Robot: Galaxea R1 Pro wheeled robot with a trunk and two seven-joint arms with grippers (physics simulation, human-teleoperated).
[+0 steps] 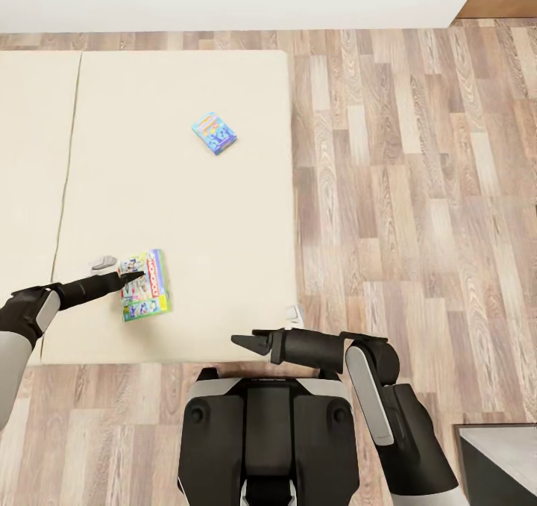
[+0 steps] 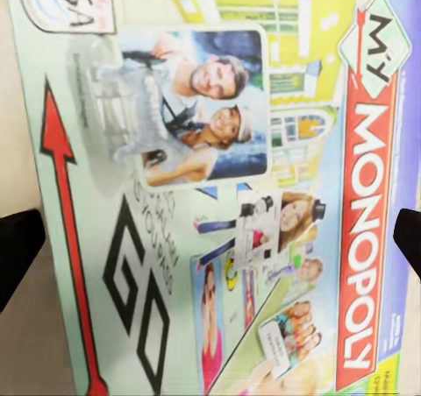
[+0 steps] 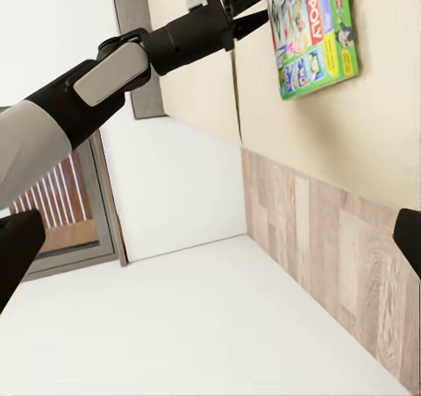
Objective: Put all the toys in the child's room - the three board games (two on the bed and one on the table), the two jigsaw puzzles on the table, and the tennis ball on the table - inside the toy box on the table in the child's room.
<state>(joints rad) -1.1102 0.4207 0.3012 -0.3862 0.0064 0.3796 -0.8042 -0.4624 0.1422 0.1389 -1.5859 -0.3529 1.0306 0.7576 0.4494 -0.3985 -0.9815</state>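
My left gripper [image 1: 133, 275] hangs over the Monopoly board game [image 1: 146, 285] near the bed's [image 1: 224, 282] front edge, fingers spread wide to fit around it. The small blue game [image 1: 215, 133] lies mid-mattress. My right gripper [image 1: 242, 342] waits open.

Black-and-grey two-armed robot with dark pointed grippers

The trunk [image 1: 268, 446] was glossy black with pale grey shoulder edging, a recessed central channel and a round dimple on each side. Each arm had a light grey shell on the upper segment that gave way to matte black cylindrical forearms, the right arm [image 1: 388, 409] showing a long grey inlay panel. The left gripper [image 1: 131, 276] and right gripper [image 1: 245, 342] were black and tapered to sharp wedge-like tips; the left forearm bore a similar grey plate.
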